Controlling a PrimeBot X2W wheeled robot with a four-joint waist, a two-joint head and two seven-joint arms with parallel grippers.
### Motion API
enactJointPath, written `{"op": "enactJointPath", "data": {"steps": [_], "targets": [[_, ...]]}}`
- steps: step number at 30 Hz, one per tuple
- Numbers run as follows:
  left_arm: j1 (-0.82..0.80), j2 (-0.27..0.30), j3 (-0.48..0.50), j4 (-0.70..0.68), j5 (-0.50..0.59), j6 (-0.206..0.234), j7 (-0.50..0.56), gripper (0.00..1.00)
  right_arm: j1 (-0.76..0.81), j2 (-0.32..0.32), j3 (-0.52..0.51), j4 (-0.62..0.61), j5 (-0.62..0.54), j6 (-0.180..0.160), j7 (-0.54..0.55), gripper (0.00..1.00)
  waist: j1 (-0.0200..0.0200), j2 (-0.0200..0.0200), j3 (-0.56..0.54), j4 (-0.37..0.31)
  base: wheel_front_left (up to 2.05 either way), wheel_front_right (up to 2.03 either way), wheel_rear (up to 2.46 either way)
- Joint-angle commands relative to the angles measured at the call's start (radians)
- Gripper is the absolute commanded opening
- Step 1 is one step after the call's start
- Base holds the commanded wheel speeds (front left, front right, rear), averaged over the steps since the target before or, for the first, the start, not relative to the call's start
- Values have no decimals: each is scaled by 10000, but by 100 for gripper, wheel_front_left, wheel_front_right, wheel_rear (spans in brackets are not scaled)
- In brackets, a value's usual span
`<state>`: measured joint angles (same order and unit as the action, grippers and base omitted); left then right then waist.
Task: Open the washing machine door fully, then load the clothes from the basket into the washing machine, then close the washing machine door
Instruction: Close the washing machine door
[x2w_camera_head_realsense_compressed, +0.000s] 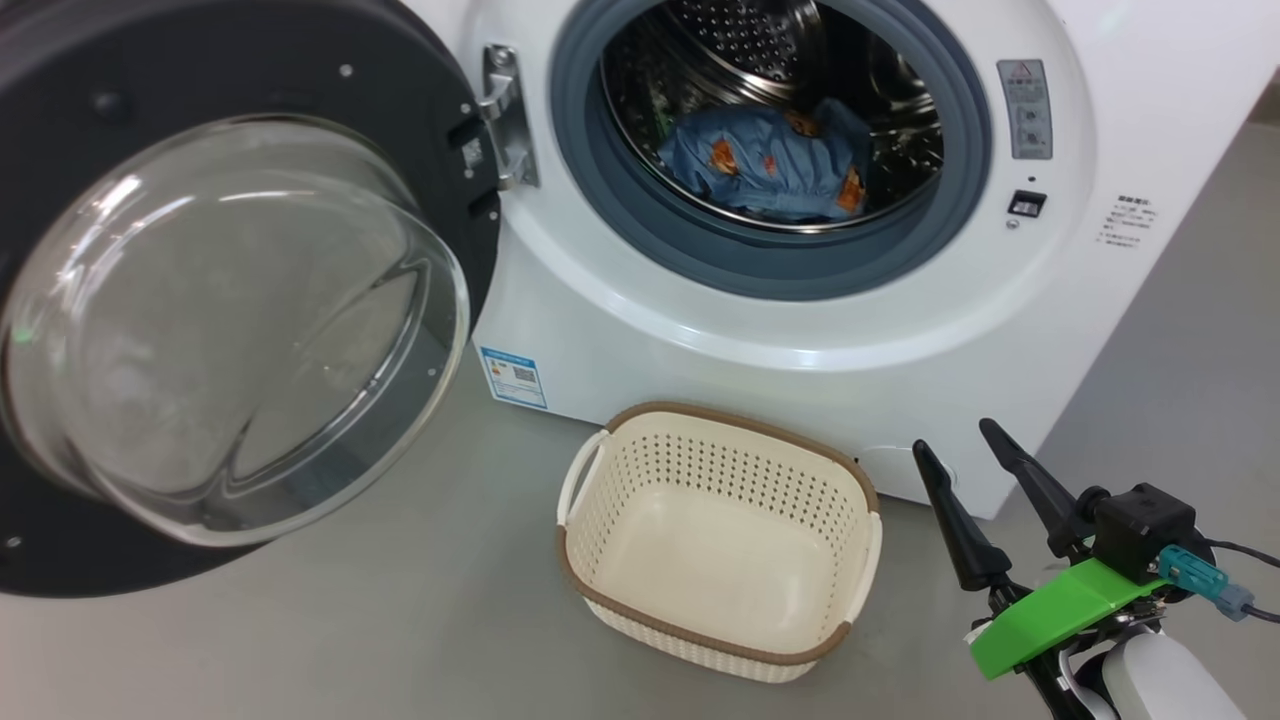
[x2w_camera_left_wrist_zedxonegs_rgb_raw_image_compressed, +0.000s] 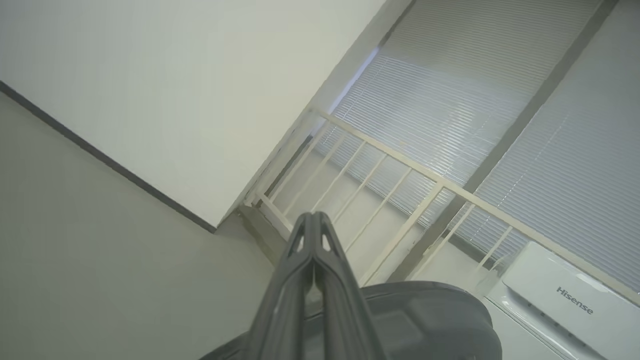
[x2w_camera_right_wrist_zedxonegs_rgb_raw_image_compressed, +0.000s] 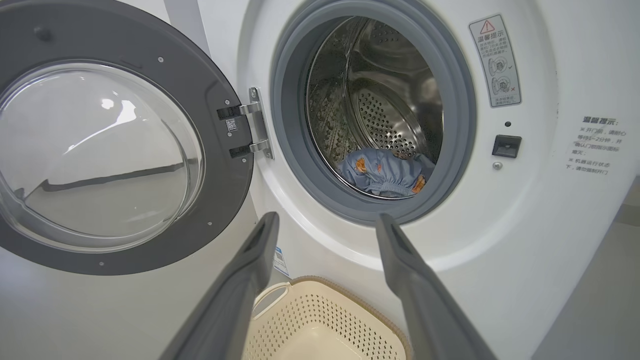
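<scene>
Clothes (x2w_camera_head_realsense_compressed: 775, 165) in the drum (x2w_camera_head_realsense_compressed: 760, 40), well beyond the parted, empty right jaws; left jaws closed, empty

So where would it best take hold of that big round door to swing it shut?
Best the wide black rim of the washing machine door, on the edge farthest from the hinge, coming from behind the door on the robot's left. The glass bowl bulges smooth and round, likely too big to pinch; the far rim should swing easiest.
</scene>
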<state>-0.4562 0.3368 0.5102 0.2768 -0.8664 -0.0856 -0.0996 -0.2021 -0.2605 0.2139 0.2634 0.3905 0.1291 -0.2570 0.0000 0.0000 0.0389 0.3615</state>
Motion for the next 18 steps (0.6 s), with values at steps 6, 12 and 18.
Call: {"op": "enactJointPath", "data": {"steps": [6,12,18], "targets": [[-1290,1351,1224,2849,-1463,-269,419,0,-469,-363,353,-265,220,16,-48,100,0,0,418,-453,0,0,0],[-1768,1928,2179,5011,-2696,-390,616,0,-687,-692,537,-239,254,16,-48,100,0,0,692,-893,0,0,0],[-1956,2328,2512,6150,-3335,-440,858,0,-775,-968,511,-321,276,16,-48,100,0,0,979,-1147,0,0,0]]}}
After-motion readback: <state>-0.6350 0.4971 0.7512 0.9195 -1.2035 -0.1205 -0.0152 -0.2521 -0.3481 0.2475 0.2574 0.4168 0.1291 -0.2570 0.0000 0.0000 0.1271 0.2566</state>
